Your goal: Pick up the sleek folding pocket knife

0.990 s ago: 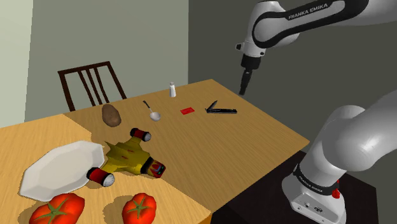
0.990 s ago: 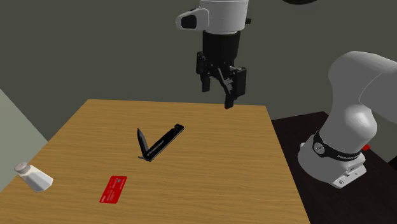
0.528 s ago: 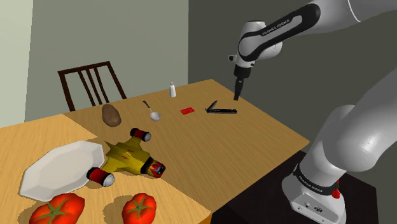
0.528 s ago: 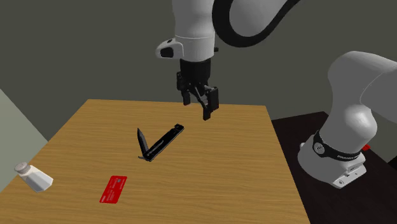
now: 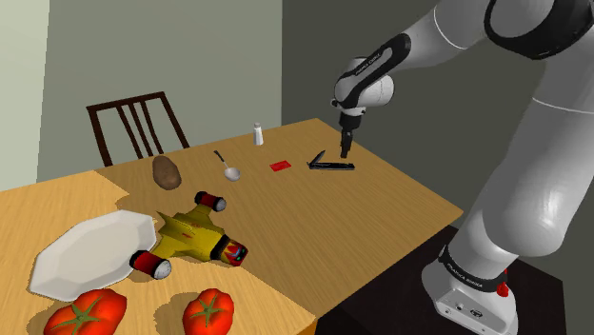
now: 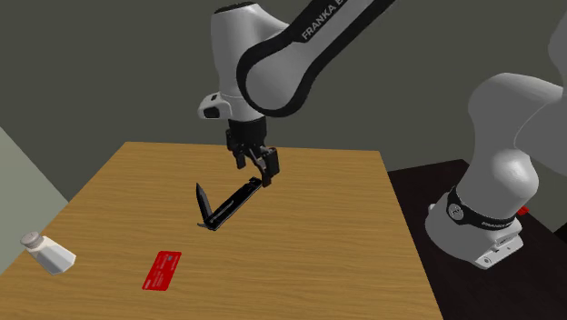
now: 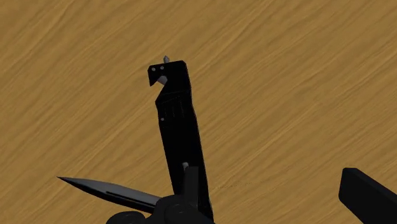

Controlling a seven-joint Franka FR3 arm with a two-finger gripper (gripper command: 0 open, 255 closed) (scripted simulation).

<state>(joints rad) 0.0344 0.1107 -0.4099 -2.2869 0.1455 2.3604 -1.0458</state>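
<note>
Claw (image 6: 258, 165) hangs low over the desk (image 6: 318, 264), fingers spread apart and clasping nothing. One finger (image 7: 368, 196) in the wrist view stands well clear of the knife's handle.

Black folding pocket knife (image 6: 227, 204) lies flat on the wooden top. Its blade is swung partway out and makes a narrow V with the handle. The claw's tips sit just above the handle's far end; contact cannot be told.

Red card (image 6: 162, 269) lies near the knife, a white shaker (image 6: 49, 255) further off.

Shoulder view, well apart from the knife: spoon (image 5: 228, 169), potato (image 5: 167, 172), yellow toy aircraft (image 5: 193, 234), white plate (image 5: 90, 249), two tomatoes (image 5: 207, 309). A dark chair (image 5: 137, 125) stands behind the desk.
</note>
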